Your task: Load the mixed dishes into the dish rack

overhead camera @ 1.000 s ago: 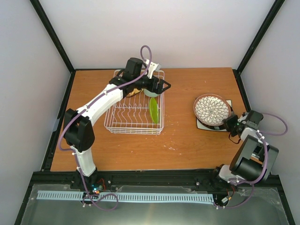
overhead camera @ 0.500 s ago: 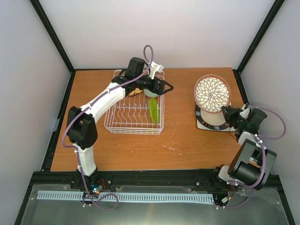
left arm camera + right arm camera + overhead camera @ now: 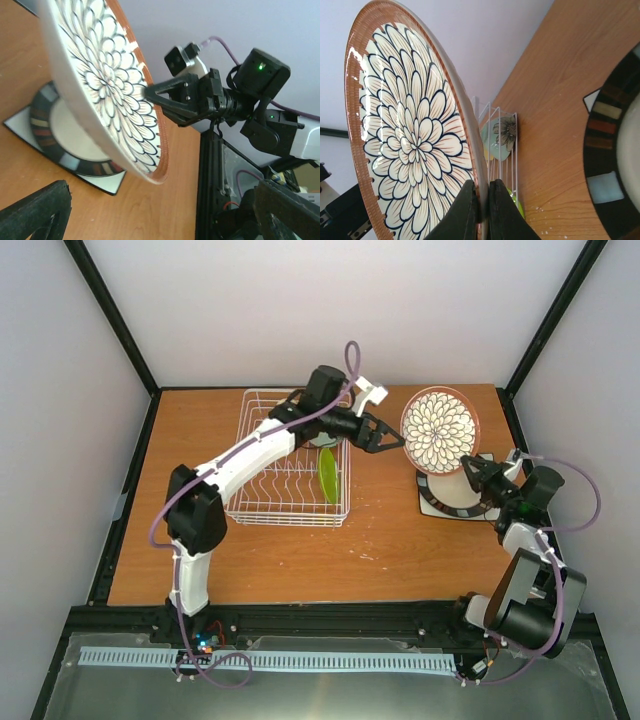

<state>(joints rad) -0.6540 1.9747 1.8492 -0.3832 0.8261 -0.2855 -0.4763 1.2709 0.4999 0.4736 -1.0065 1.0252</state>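
The overhead camera looks down on the whole table [image 3: 400,530] from behind my bases, while both wrist cameras crowd the flower-patterned plate [image 3: 440,432], left facing my right arm [image 3: 260,82], right facing the dish rack [image 3: 499,150].

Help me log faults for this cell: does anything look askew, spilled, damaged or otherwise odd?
Nothing looks broken or spilled. The only unusual sight is the petal-patterned plate, tilted on edge in mid-air, pinched at its rim by the right gripper, beside the open left gripper. A few pale specks dot the table.
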